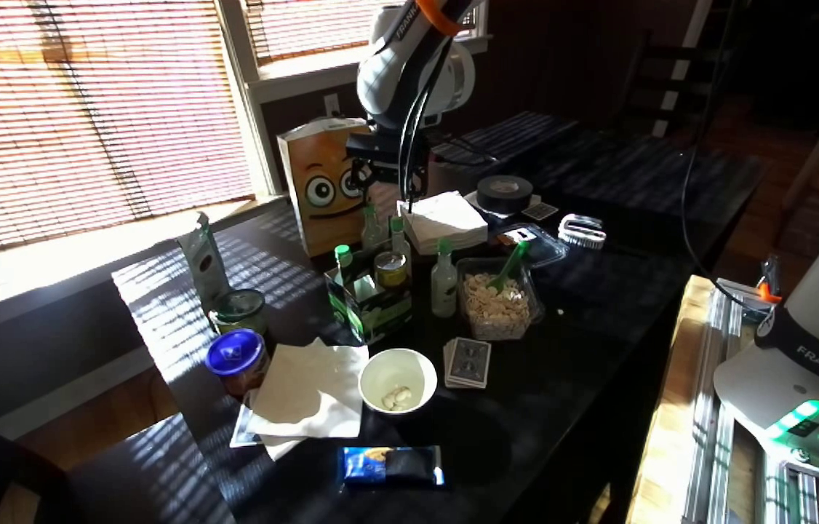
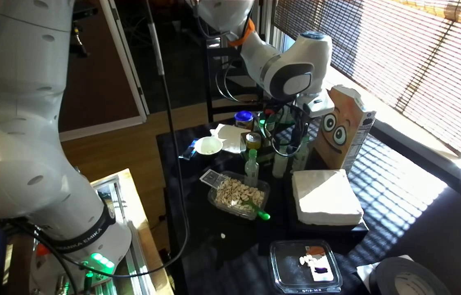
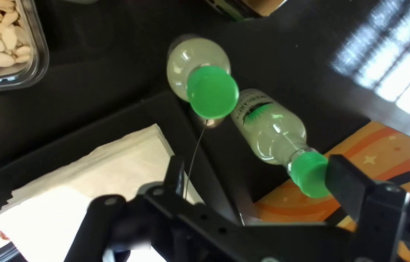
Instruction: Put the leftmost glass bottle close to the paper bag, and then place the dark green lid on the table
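Several pale glass bottles with bright green caps stand on the glossy black table [image 1: 526, 393]. One bottle [image 1: 372, 231] stands right by the paper bag [image 1: 329, 193] with the cartoon face; it also shows in the wrist view [image 3: 268, 125], with its cap by the right fingertip. A second bottle [image 3: 194, 60] stands beside it. My gripper [image 1: 389, 191] is above these two bottles, in front of the bag. In the wrist view its fingers [image 3: 257, 178] are spread with nothing held between them. I cannot make out a very dark bottle or a separate dark green lid.
A bottle carrier [image 1: 380, 320] holds a bottle and a can. White napkins [image 2: 326, 196] lie beside the two bottles. A tub of pale pieces [image 2: 238, 192] with a green spoon, another bottle [image 1: 444, 284], a white bowl [image 1: 398, 378] and black tape [image 1: 504, 193] are around.
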Robot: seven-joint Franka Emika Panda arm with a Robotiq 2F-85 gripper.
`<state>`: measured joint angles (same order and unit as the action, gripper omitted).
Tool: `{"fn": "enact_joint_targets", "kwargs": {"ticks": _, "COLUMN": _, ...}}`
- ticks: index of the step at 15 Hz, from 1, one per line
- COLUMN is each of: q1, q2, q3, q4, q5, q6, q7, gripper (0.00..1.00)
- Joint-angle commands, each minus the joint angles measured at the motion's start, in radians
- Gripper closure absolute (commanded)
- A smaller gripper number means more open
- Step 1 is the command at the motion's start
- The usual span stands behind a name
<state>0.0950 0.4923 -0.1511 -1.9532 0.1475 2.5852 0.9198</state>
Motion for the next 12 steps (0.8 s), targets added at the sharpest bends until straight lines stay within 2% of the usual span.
{"fn": "enact_joint_targets", "kwargs": {"ticks": 1, "q1": 0.005, "q2": -0.075, "q3": -0.002, "q4": -0.113, "q5": 0.015, "q6": 0.085, "q7": 0.067, "gripper": 0.00}}
{"fn": "enact_joint_targets", "kwargs": {"ticks": 5, "q1": -0.024, "q2": -0.103, "q3": 0.073, "q4": -0.144, "q5": 0.049, "q6": 0.256, "q7": -0.050, "gripper": 0.00}}
{"fn": "enact_joint_targets", "kwargs": {"ticks": 6, "q1": -0.016, "q2": -0.111, "q3": 0.086, "q4": -0.130, "q5": 0.031, "q6": 0.261, "q7": -0.088, "gripper": 0.00}}
{"fn": "enact_joint_targets", "kwargs": {"ticks": 8, "q1": -0.005, "q2": -0.119, "q3": 0.116, "q4": -0.087, "q5": 0.018, "q6": 0.229, "q7": -0.160, "gripper": 0.00}}
{"fn": "enact_joint_targets", "kwargs": {"ticks": 12, "q1": -0.010, "q2": -0.103, "q3": 0.230, "q4": 0.034, "q5": 0.070, "q6": 0.107, "q7": -0.329, "gripper": 0.00}}
